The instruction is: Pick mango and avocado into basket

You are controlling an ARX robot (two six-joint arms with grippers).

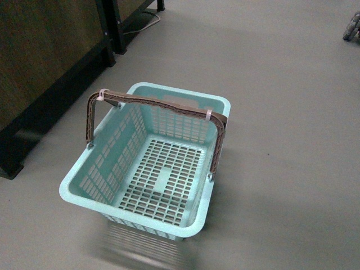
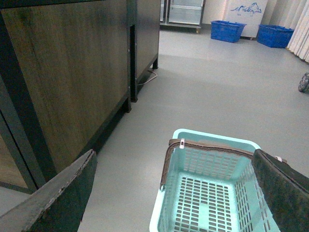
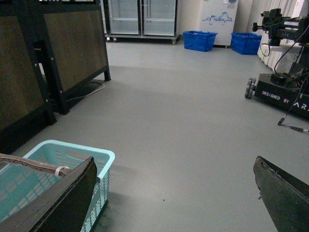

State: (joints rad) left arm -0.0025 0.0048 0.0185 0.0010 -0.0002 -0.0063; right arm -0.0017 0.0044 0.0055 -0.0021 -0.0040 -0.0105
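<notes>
Left gripper (image 2: pixel 174 154) hangs above the floor, jaws spread wide, and its two dark, rough-faced fingers (image 2: pixel 63 193) touch nothing. Straight below and ahead of it, through that gap, sits the basket (image 2: pixel 217 139), standing on the grey floor (image 2: pixel 217 87).

Over to the right gripper (image 3: pixel 174 162): same story, jaws far apart, dark fingers (image 3: pixel 285 193) closed on nothing. It hangs off to the basket's right side, and a good part of the basket shows past one finger.

Now the basket itself, seen from the front. It is pale teal plastic with a rounded rim, slotted lattice walls and a slotted floor with a small solid panel in the middle. Its brown handle (image 1: pixel 163 104) stands upright, arching across the opening from side to side, and white zip ties (image 1: pixel 101 94) sit at its upper corners. The basket stands square on the floor, turned a little at an angle.

To the basket's left runs a dark wood-panelled cabinet (image 1: pixel 39 56) on black legs, and a pale cable (image 1: pixel 143 25) trails by its foot. Well beyond the basket, against the far wall, stand blue crates (image 3: pixel 199 40) and glass-door fridges (image 3: pixel 140 19). Far off to the basket's right sits a black wheeled robot base (image 3: pixel 285 92) with white lettering.
</notes>
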